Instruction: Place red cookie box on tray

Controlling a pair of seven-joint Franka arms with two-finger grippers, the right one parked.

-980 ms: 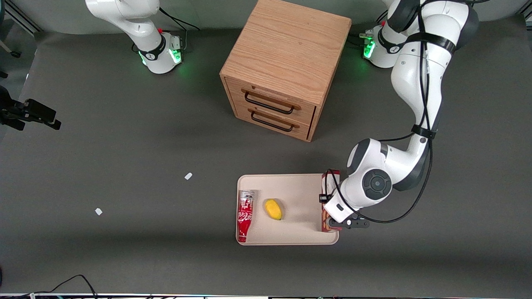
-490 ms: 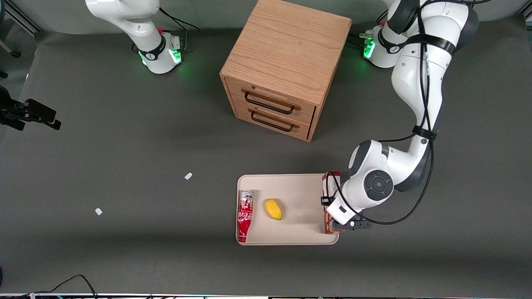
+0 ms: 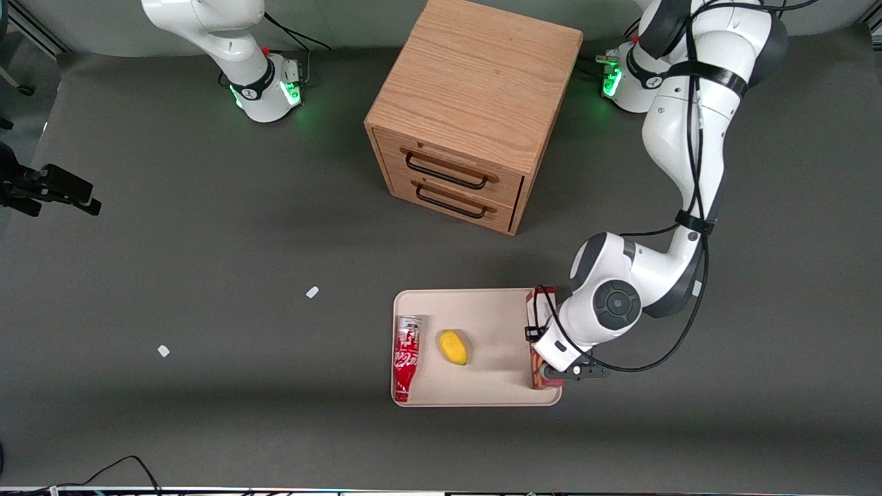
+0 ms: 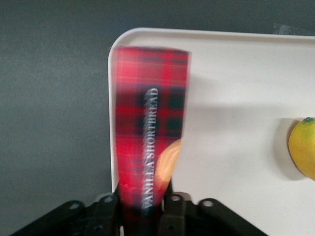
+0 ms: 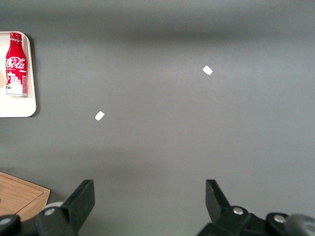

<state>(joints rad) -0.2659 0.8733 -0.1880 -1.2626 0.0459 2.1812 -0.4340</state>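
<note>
One pincer [image 4: 142, 206], opening around the box [image 4: 150, 132], lets it go at the tray [image 3: 482, 310] edge nearest the working arm; can [image 3: 406, 357] at the lemon's [image 3: 453, 346] 9 o'clock.

My gripper [image 4: 142, 216]: black matt plastic fingers [image 4: 106, 216] opening around red cookie box [image 4: 147, 142], printed tartan cardboard, slight sheen. Under box, tray [image 4: 236, 73]: smooth cream plastic, matt. Just beside box on tray, lemon [image 4: 302, 147], waxy dimpled skin. Past lemon, soda bottle [image 3: 406, 358], glossy printed metal (looks like aluminium). Table cover [image 3: 207, 262]: dull grey, matt. Cabinet [image 3: 475, 103], up-table from gripper: grained wood, satin; dark metal handles.
</note>
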